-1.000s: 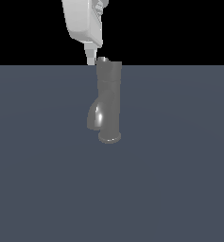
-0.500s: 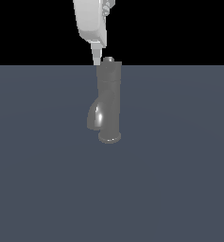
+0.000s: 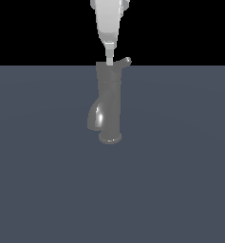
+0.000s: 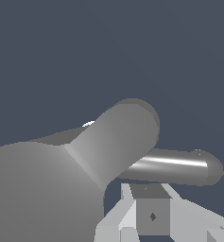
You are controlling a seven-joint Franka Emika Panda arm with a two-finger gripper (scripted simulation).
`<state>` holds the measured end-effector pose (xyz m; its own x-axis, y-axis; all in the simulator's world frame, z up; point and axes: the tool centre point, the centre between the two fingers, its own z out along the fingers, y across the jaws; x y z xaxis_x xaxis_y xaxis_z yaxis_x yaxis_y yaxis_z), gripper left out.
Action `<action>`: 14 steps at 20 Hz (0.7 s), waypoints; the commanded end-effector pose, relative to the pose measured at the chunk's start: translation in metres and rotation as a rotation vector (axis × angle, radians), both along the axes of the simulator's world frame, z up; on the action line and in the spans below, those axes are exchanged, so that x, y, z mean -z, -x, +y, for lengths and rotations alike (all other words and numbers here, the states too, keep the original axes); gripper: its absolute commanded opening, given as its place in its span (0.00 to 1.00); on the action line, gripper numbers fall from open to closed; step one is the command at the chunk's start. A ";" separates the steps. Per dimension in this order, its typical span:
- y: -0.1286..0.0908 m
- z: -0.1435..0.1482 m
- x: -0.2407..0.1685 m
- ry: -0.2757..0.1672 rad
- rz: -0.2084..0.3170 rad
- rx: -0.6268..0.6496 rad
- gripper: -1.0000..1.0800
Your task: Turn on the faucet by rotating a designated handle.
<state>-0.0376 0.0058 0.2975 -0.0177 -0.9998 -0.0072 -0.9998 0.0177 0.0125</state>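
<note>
Grey floor unchanged; gripper point(image 3: 108, 60), openness unclear, has shifted over the faucet point(image 3: 109, 104), handle point(image 3: 124, 61) emerging.

Setting: a bare simulated test scene, not a furnished room. Evidence: a flat, uniform slate-blue ground plane point(image 3: 180, 180) meeting a featureless black backdrop point(image 3: 38, 28) at a straight horizon; smooth rendered shading without texture or wear. Contents: one dark grey faucet point(image 3: 110, 107) standing freely on the plane with no sink or counter, and a white robot arm point(image 3: 108, 19) entering from above.
</note>
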 end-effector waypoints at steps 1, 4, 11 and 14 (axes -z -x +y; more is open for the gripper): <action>-0.006 -0.059 0.000 0.008 -0.012 0.093 0.00; -0.007 -0.009 0.000 -0.005 -0.002 0.010 0.00; -0.025 -0.029 0.000 -0.001 -0.005 0.033 0.00; -0.032 -0.037 0.000 0.000 -0.006 0.043 0.00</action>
